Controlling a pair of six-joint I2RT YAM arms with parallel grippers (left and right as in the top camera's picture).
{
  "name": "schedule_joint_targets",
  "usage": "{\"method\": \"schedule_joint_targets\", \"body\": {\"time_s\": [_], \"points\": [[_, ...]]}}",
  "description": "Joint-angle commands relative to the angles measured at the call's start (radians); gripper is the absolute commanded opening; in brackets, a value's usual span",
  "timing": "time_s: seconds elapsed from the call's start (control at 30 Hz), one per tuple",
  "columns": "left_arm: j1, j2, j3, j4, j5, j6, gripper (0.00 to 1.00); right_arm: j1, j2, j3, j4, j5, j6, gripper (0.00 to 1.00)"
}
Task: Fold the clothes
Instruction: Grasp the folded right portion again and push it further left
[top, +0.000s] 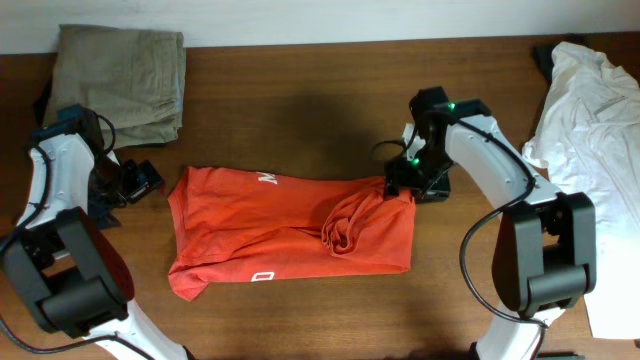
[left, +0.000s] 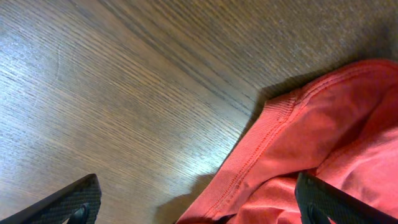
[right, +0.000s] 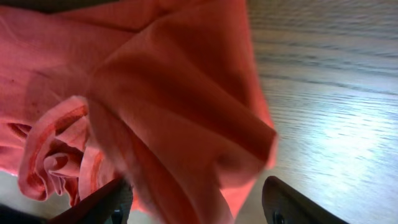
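The red-orange T-shirt (top: 290, 230) lies in the middle of the table, partly folded, with white lettering at its far edge and near edge. A bunched fold sits near its right side (top: 345, 225). My left gripper (top: 138, 183) is open just left of the shirt's left edge. In the left wrist view the stitched hem (left: 280, 143) lies between the spread fingers (left: 196, 202), nearer the right one. My right gripper (top: 400, 185) is at the shirt's far right corner. Its fingers (right: 199, 199) are wide apart, with a hump of shirt cloth (right: 186, 112) between them.
A folded khaki garment (top: 120, 70) lies at the far left corner. A pile of white cloth (top: 590, 120) covers the right side, with a dark item (top: 545, 55) at its far edge. Bare wood table (top: 300, 110) lies beyond the shirt.
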Motion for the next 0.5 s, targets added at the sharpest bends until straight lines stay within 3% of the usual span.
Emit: {"method": "schedule_joint_targets", "body": {"time_s": [0.0,0.1,0.2,0.27,0.3,0.33,0.4,0.47], "points": [[0.003,-0.013,0.008,0.0,-0.006,-0.003,0.99,0.002,-0.004,-0.057,0.062,-0.095,-0.007,0.52],[0.003,-0.013,0.008,0.0,-0.006,-0.003,0.99,0.002,-0.004,-0.053,0.104,-0.174,-0.006,0.13],[0.003,-0.013,0.008,0.0,-0.006,-0.003,0.99,0.003,-0.004,-0.013,0.113,-0.282,-0.006,0.04],[0.003,-0.013,0.008,0.0,-0.006,-0.003,0.99,0.024,-0.004,-0.013,0.126,-0.298,-0.007,0.06],[0.003,-0.013,0.008,0.0,-0.006,-0.003,0.99,0.053,-0.004,-0.013,0.131,-0.296,-0.006,0.1],[0.003,-0.013,0.008,0.0,-0.006,-0.003,0.99,0.089,-0.004,-0.013,0.143,-0.295,-0.006,0.24],[0.003,-0.013,0.008,-0.001,-0.006,-0.003,0.99,0.148,-0.004,-0.013,0.174,-0.246,0.027,0.33],[0.003,-0.013,0.008,-0.001,-0.006,-0.003,0.99,0.184,-0.004,-0.013,0.185,-0.224,0.042,0.34]]}}
